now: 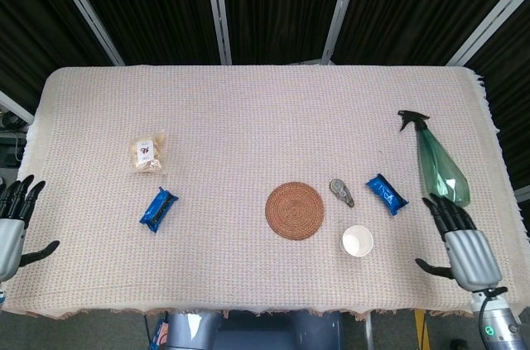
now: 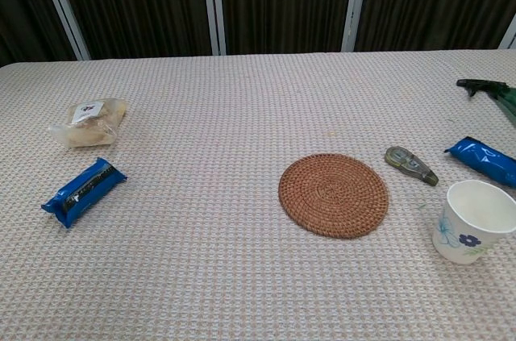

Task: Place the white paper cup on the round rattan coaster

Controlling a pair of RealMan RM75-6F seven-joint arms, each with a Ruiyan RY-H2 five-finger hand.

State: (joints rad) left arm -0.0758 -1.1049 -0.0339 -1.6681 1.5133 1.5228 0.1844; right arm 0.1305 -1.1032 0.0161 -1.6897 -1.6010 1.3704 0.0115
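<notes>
Reaching comes first: your right robot hand [image 1: 460,242] hangs empty, fingers spread, with the white paper cup [image 1: 357,241] upright to its left and the round rattan coaster [image 1: 295,210] just beyond. Grasp the cup's wall gently. Left robot hand [image 1: 12,224] idles, fingers apart.

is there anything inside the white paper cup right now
The white paper cup stands upright, right of the round rattan coaster. The head view looks straight down into it and shows only a plain white bottom; nothing is inside. Whatever is beneath its base is covered.
</notes>
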